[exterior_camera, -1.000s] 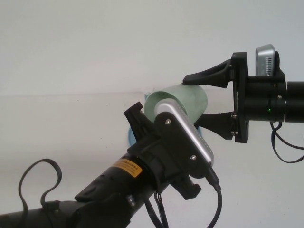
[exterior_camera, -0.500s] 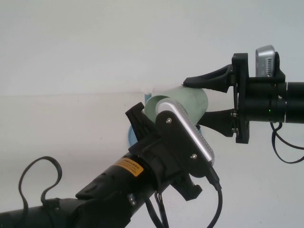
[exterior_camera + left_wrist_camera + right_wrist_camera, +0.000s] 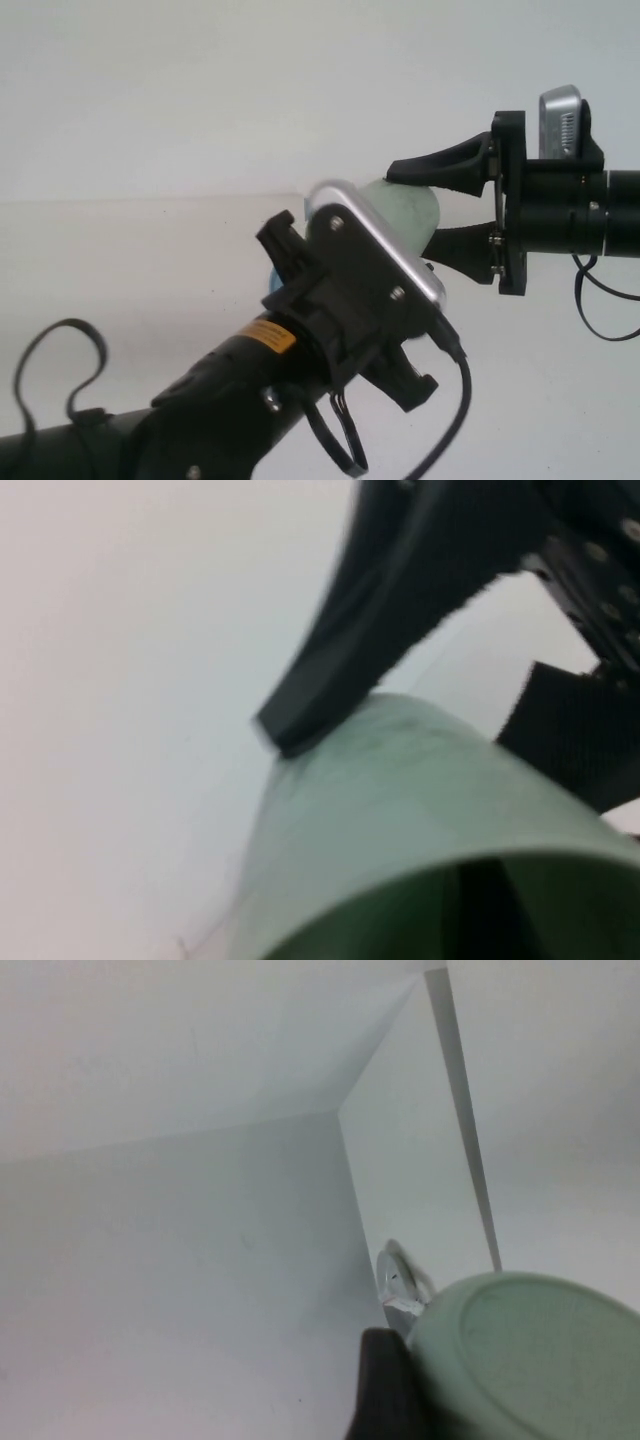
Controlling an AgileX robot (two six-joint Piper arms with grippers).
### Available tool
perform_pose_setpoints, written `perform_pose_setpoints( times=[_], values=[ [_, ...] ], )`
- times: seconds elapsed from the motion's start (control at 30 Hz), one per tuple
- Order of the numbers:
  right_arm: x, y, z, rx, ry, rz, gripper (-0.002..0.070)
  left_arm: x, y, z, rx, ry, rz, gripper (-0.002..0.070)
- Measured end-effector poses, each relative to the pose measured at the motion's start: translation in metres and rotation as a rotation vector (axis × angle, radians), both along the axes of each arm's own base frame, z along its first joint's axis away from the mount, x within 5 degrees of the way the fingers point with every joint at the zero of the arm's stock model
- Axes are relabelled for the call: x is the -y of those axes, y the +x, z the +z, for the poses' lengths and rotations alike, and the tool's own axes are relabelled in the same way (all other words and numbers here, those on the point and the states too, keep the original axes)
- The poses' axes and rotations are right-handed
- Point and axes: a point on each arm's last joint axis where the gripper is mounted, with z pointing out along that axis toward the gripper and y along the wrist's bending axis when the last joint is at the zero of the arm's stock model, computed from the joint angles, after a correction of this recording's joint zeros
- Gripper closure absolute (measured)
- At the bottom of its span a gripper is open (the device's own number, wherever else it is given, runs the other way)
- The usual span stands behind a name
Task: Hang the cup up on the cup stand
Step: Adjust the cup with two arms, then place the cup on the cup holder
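Above the table at centre: mint-green cup (image 3: 405, 212), lying sideways in mid-air, closed end pinched between the fingers of the right gripper (image 3: 418, 208) reaching in from three o'clock. Left gripper (image 3: 300, 235) at the cup's open end, hidden behind its wrist camera (image 3: 375, 250); grip state cannot be told. Risk: a thin hold near the smooth base could slip or tilt during handover. Cup stand (image 3: 270, 285): only a blue sliver at eight o'clock of the cup; left arm blocks sight of its pegs.
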Motion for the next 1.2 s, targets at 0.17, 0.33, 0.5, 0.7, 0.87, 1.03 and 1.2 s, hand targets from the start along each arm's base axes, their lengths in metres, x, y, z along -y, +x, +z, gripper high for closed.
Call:
perform_pose_setpoints(
  times=[0.17,0.33,0.5,0.7,0.87,1.03,1.2],
  values=[
    [0.009,0.004,0.001,0.004,0.007,-0.022,0.0174,-0.009,-0.005,0.013,-0.027,-0.069,0.018,0.0339],
    [0.028,0.013,0.001,0.060,-0.018,-0.081,0.0176,-0.019,-0.018,0.031,-0.047,-0.112,-0.053,0.0328],
    [0.044,0.025,-0.004,0.213,-0.168,-0.175,0.0176,-0.021,-0.027,0.035,-0.072,-0.096,-0.126,0.0328],
    [0.048,0.029,-0.007,0.509,-0.363,-0.127,0.0176,-0.014,-0.047,0.025,-0.199,0.004,-0.346,0.0483],
    [0.047,0.028,-0.006,0.703,-0.447,-0.054,0.0176,-0.016,-0.048,0.019,-0.260,0.043,-0.403,0.0648],
    [0.045,0.026,-0.005,0.871,-0.501,0.016,0.0176,-0.030,-0.028,0.018,-0.303,0.016,-0.313,0.0671],
    [0.044,0.024,-0.004,0.980,-0.530,0.061,0.0177,-0.069,0.008,0.012,-0.437,-0.014,-0.178,0.0675]
  ],
)
